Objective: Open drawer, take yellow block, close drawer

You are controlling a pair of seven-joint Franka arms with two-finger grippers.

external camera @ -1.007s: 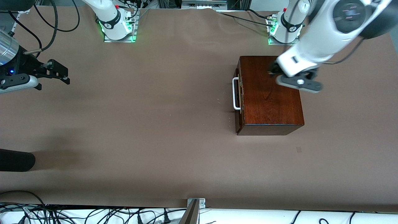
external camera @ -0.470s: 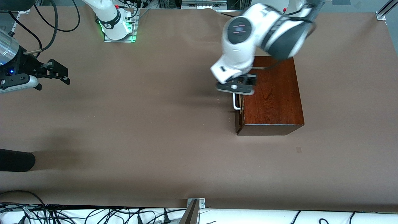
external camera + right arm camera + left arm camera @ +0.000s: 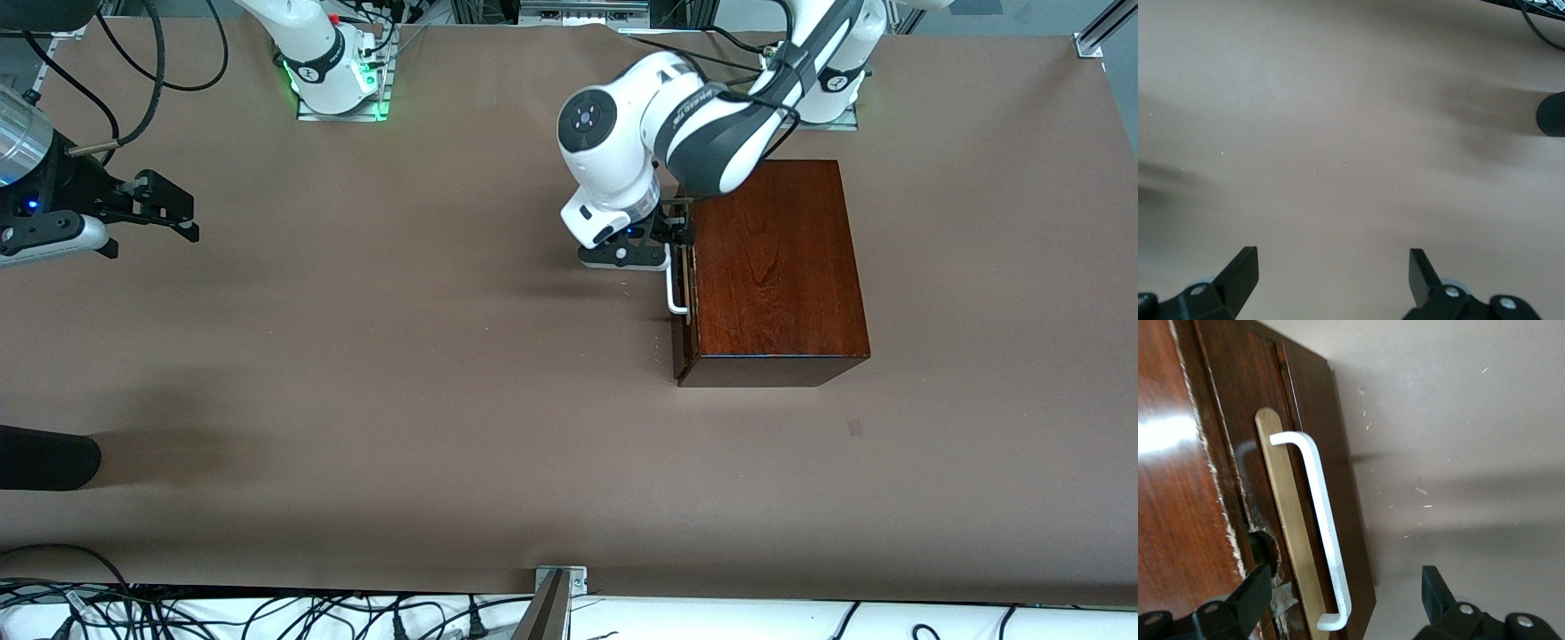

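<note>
The left gripper has swung from over the glossy reddish-brown wooden box down to the box's front, fingers spread wide astride the white U-shaped bar handle without touching it. The drawer looks shut (its seam is only partly visible), so the small yellow block is unseen, presumably inside. Bare brown table before the box front leaves ample pulling room. The right gripper waits wide open, well apart from the box.
</note>
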